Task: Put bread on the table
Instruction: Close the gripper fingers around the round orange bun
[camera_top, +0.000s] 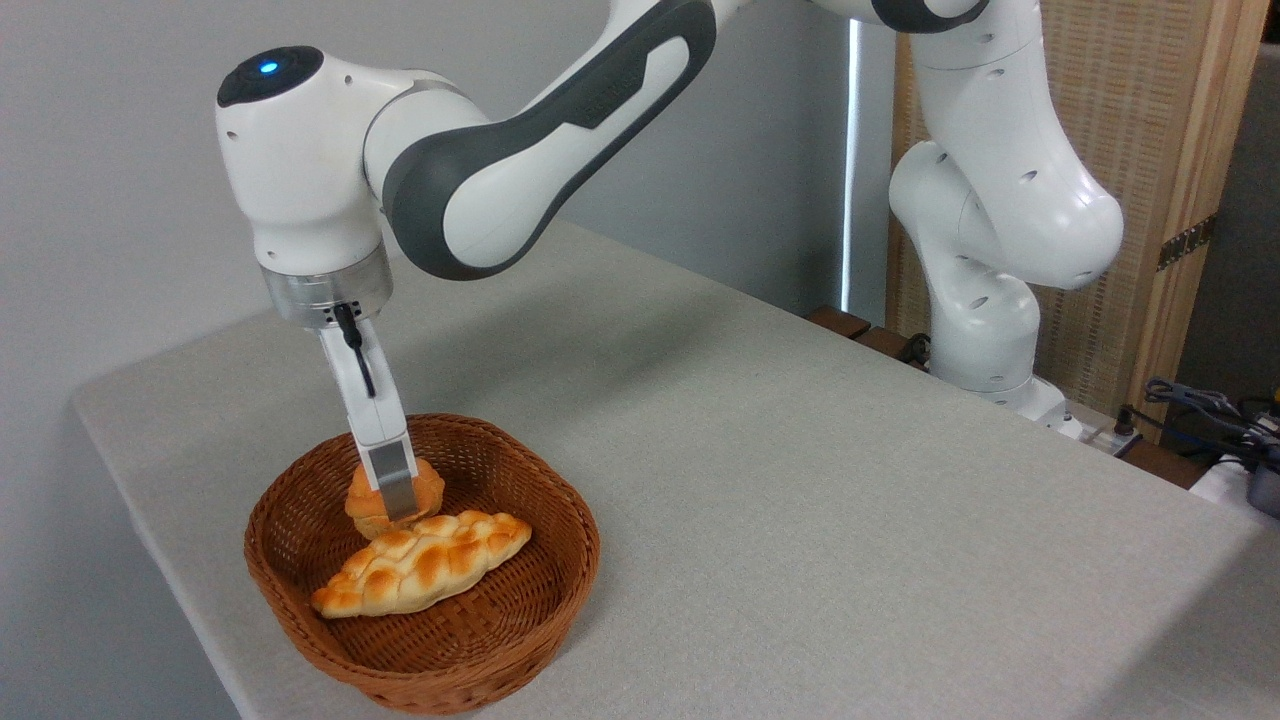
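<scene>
The bread (362, 508), a small round golden-orange bun, sits toward the back left inside a brown wicker basket (560, 590). My gripper (393, 503) reaches straight down into the basket and straddles the bun. Its near finger (398, 490) lies flat against the bun's front side, and the far finger is hidden behind the bun. The fingers do not squeeze the bun. The bun's base is hidden behind a longer braided loaf. The table (800, 520), light grey-beige, carries the basket near its front left corner.
A longer braided golden loaf (425, 565) lies in the basket just in front of the bun. The arm's white base (985, 340) stands at the table's far right edge. Cables (1200, 410) and a wooden panel (1130, 200) lie beyond it.
</scene>
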